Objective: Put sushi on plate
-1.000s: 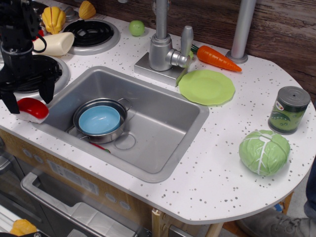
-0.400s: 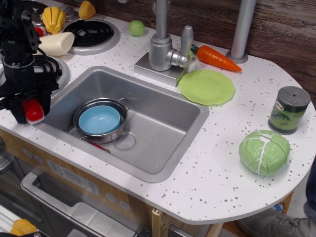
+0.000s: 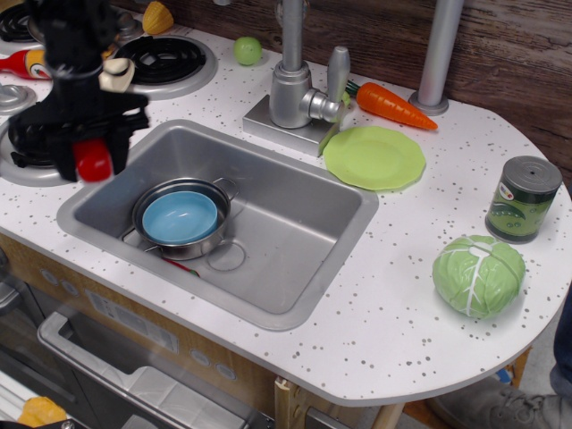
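My black gripper (image 3: 92, 161) is shut on the sushi (image 3: 93, 163), whose glossy red top shows between the fingers. It holds it in the air over the left rim of the sink (image 3: 295, 304), above the counter. The sushi's white base is hidden by the fingers. The light-green plate (image 3: 374, 157) lies flat on the counter to the right of the faucet, far to the right of the gripper, with nothing on it.
A light-blue bowl (image 3: 180, 217) in a steel pot sits in the sink just right of the gripper. A faucet (image 3: 293, 89), carrot (image 3: 393, 106), green can (image 3: 523, 198) and cabbage (image 3: 478, 274) stand around the plate. A red and yellow bottle (image 3: 22, 64) lies at left.
The gripper closed on the sushi at the counter's left edge, lifted it, and moved up and right toward the sink.
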Tool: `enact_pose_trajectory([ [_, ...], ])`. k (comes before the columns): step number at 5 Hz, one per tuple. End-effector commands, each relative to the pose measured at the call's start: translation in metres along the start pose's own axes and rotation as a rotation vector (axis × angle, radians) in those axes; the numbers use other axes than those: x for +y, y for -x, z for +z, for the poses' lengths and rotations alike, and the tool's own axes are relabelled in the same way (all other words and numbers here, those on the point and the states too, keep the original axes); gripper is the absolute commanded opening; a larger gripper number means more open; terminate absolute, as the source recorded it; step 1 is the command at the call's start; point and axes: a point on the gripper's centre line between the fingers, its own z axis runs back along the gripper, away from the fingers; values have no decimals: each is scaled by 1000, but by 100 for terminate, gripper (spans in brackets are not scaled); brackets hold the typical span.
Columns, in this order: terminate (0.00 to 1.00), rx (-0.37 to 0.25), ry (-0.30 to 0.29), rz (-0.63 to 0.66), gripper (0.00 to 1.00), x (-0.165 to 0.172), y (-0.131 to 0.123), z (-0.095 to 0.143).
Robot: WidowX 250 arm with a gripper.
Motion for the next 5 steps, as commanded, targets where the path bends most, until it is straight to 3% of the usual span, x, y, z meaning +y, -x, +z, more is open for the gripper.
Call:
enact_pose_trajectory([
  [1,0,-101,68,-384,0,-45,9,48],
  [3,0,-96,134,-477,0,-94,38,76],
  [5,0,-62,205,-614,0,-141,30,95],
])
